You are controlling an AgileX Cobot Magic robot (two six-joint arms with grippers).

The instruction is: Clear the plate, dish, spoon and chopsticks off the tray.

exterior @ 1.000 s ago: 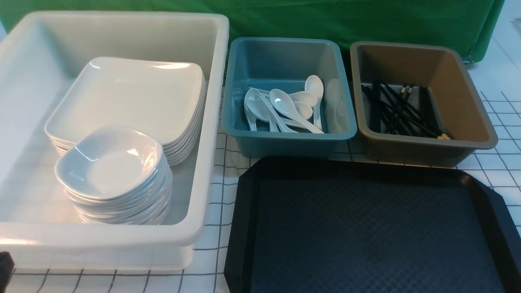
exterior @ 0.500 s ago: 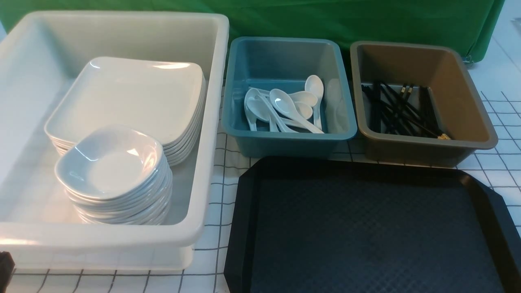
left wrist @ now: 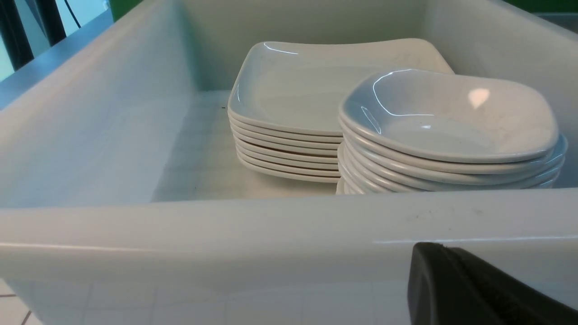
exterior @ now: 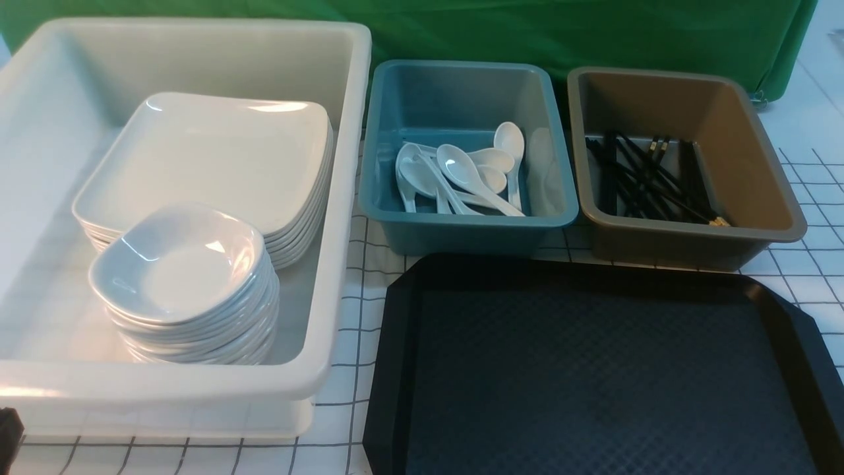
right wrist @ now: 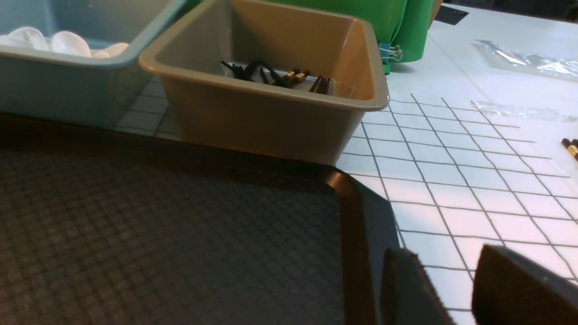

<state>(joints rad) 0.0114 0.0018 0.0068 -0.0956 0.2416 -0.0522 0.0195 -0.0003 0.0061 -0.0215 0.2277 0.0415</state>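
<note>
Gridded white cloth carries my bare black diamond-textured plastic tray; at 10 o'clock glossy white square plates sit stacked; right gripper apart, empty; left gripper closed, empty.

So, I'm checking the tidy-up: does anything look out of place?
One oddity: a dark stick end with a gold tip lies loose on the gridded cloth, beyond the brown tub. It is probably a stray chopstick.

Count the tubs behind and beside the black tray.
3: a white tub left of the tray, a blue tub behind it, and a brown tub behind it on the right.
</note>
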